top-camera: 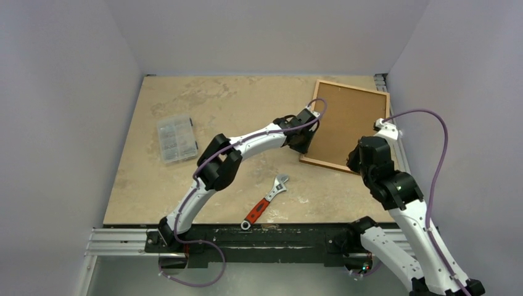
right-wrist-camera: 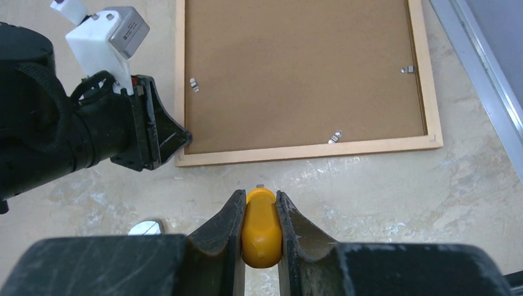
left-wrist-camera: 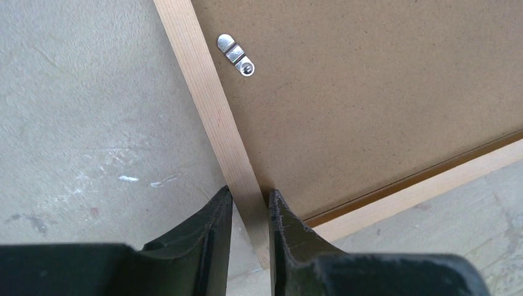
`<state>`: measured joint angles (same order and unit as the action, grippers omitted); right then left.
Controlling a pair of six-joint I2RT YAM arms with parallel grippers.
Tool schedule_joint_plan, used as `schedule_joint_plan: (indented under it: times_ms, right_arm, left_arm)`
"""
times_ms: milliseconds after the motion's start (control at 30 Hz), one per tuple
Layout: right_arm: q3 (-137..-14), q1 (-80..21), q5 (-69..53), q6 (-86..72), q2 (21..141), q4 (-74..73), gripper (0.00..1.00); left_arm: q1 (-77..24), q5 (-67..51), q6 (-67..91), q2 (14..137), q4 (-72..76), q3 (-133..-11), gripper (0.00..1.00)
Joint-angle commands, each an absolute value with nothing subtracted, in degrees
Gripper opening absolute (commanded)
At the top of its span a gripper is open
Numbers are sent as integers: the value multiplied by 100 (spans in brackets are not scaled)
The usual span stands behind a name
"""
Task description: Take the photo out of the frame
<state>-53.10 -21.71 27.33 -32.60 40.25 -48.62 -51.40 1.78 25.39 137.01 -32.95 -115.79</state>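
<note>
The frame (top-camera: 327, 165) lies face down at the back right of the table, its cork-brown backing board (top-camera: 348, 120) facing up. The photo is hidden under that board. My left gripper (left-wrist-camera: 250, 200) is shut on the frame's wooden border (left-wrist-camera: 203, 92) close to its near-left corner, one finger outside the border and one on the board. A metal turn clip (left-wrist-camera: 235, 54) sits on the board just beyond. My right gripper (right-wrist-camera: 260, 200) hovers in front of the frame's near edge (right-wrist-camera: 308, 150), shut on a yellow tool handle (right-wrist-camera: 261, 231).
A red-handled adjustable wrench (top-camera: 265, 202) lies near the table's front edge. A clear parts box (top-camera: 177, 138) sits at the left. A metal rail (right-wrist-camera: 487, 86) runs along the table's right side, close to the frame. More clips (right-wrist-camera: 335, 137) dot the board.
</note>
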Motion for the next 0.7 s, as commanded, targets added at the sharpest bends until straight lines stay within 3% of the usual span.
schedule_joint_plan:
  times_ms: [0, 333, 500, 667]
  right_arm:
    - [-5128, -2160, 2552, -3340, 4211, -4405, 0]
    - [-4880, -2161, 2431, -3258, 4558, -4006, 0]
    - [-4820, -2159, 2516, -3404, 5000, -3509, 0]
    - [-4859, -2153, 2380, -3378, 5559, -2813, 0]
  left_arm:
    - [-5071, 345, 1432, 13639, -3583, -11656, 0]
    - [-4818, 98, 1609, 13588, -3490, -11567, 0]
    - [-4776, 26, 2574, 13464, -3710, -11394, 0]
    - [-4826, 192, 4203, 12653, -3523, -10257, 0]
